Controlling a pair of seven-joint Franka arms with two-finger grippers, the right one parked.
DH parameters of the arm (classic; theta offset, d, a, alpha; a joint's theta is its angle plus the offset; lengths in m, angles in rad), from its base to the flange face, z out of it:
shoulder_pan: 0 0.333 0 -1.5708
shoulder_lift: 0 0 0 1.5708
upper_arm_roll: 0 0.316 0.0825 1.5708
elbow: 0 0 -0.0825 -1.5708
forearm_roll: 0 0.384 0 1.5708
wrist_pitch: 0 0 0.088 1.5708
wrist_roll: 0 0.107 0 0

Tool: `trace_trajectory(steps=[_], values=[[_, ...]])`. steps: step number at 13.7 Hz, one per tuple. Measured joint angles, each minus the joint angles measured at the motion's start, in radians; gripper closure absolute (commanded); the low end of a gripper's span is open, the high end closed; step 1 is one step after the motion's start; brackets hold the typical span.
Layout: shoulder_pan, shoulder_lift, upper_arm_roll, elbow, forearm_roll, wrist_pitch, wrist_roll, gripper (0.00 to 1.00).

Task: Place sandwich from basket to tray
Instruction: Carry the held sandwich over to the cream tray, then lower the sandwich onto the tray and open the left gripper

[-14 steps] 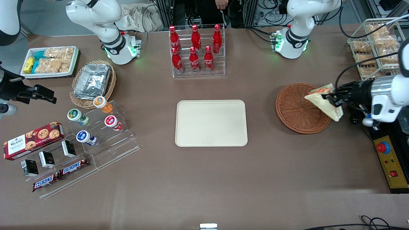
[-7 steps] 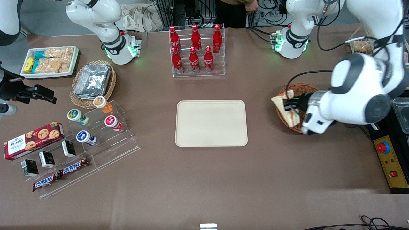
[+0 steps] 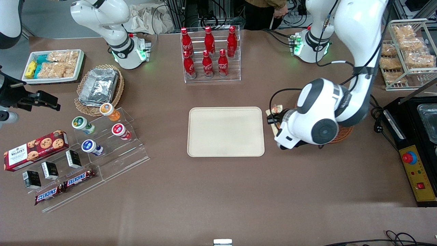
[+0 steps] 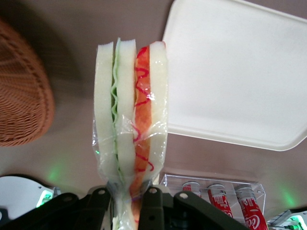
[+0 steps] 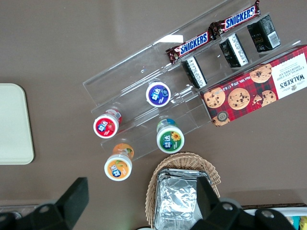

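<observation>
Both fingers [image 4: 98,203] of the left gripper [image 4: 125,201] are pressed against the lower end of the sandwich [image 4: 132,124], which they hold upright in its clear wrap, above the bare desk [image 3: 218,191]. The sandwich is already out of the basket [image 4: 21,91] and hangs in the gap between the basket and the tray [image 4: 240,72], just beside the tray's rim but not yet over it. So, as I judge it, the pick is done and the carry is nearly done; what is left is to bring the sandwich over the tray, lower it and let it go. The tray surface is bare, so nothing lies in the way there. A clear rack of red cola bottles [image 3: 209,51] stands farther from the front camera than the tray, well apart from the path. The snack stand with small cups [image 3: 102,133] is toward the parked arm's end of the desk and should not interfere.
</observation>
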Motion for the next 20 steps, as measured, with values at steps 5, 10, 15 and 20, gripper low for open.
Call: trace_trajectory(steps=[5, 10, 15, 20], values=[[-0.051, 0.085, 0.000, 0.021, 0.004, 0.078, 0.035, 0.79], [-0.080, 0.163, 0.000, 0.023, 0.005, 0.146, 0.111, 0.79], [-0.111, 0.218, 0.001, 0.023, 0.023, 0.191, 0.118, 0.79], [-0.112, 0.249, 0.003, 0.024, 0.066, 0.195, 0.119, 0.74]])
